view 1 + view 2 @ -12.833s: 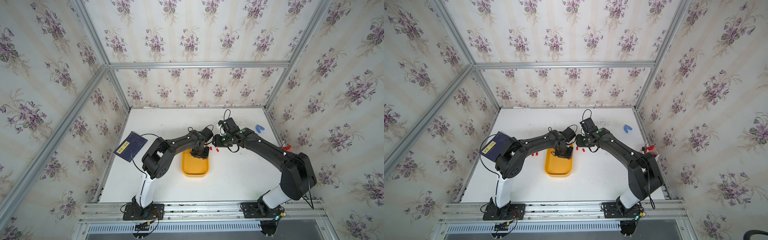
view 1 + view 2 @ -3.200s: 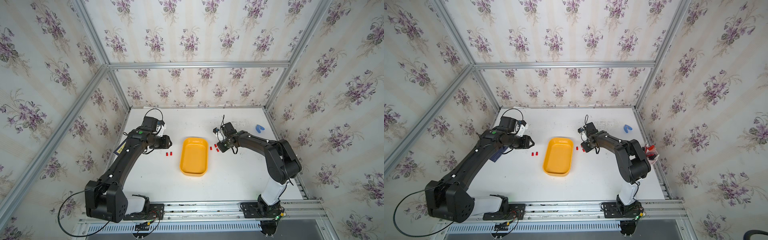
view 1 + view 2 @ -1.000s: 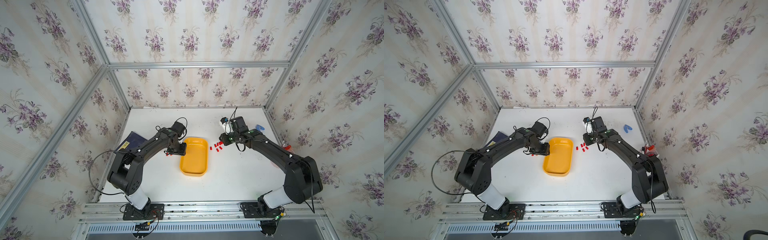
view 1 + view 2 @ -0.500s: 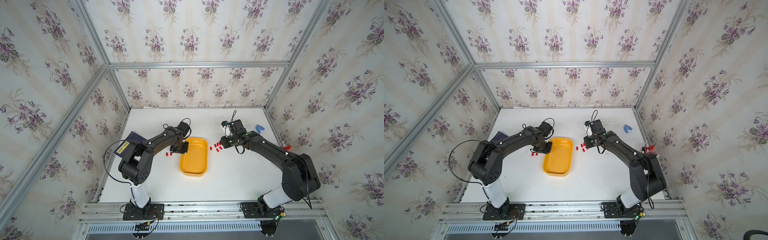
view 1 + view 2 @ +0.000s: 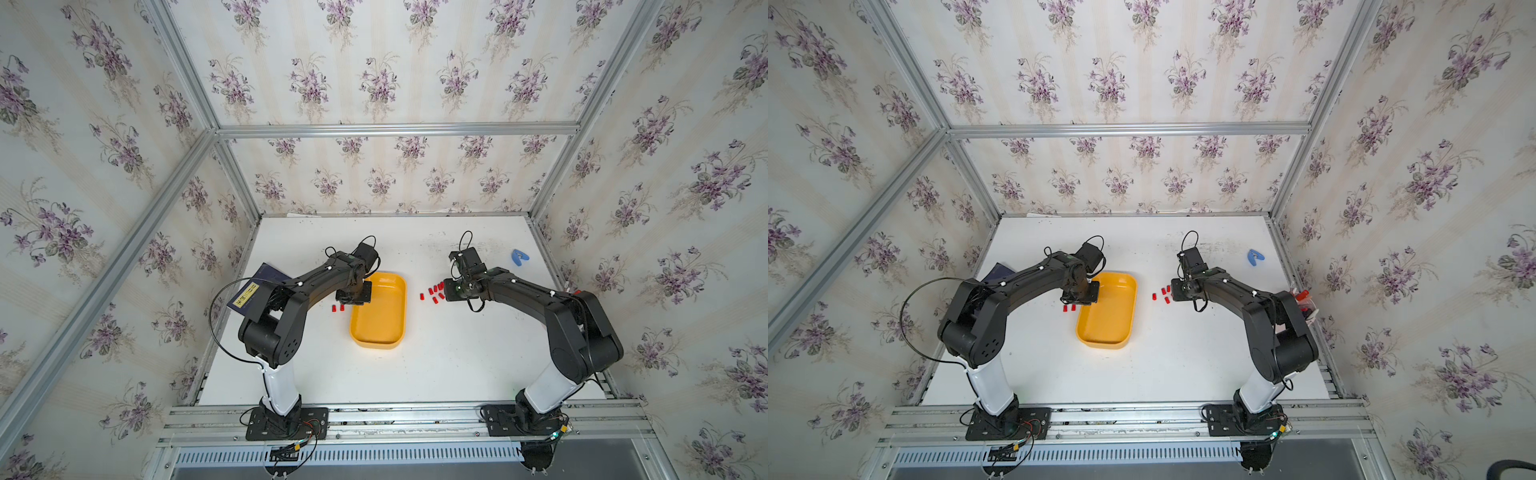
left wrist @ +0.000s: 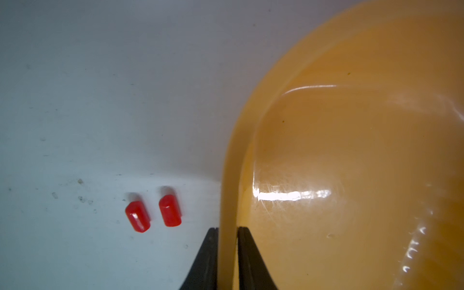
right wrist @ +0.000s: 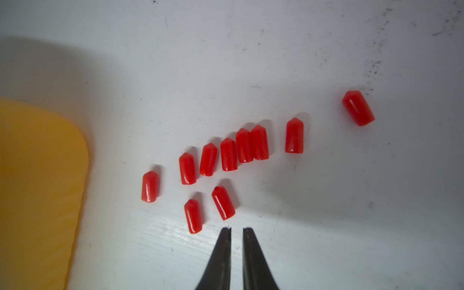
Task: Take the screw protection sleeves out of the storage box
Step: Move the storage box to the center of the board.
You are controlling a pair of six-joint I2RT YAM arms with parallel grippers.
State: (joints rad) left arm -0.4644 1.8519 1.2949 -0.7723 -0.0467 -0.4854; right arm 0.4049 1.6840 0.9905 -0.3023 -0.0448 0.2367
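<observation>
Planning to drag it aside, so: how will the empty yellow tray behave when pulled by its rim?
The storage box looks thin and empty, so probably light and easy to slide. Its glossy rim, pinched by the left gripper, may slip. Held off-centre, it would likely pivot or tilt.

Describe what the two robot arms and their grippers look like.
Both the left arm and right arm are black jointed links with small white dots, each rising from a white lower segment on a black base plate. Thin black cables loop off them. The left gripper and right gripper have slim, black, tapering fingers.
</observation>
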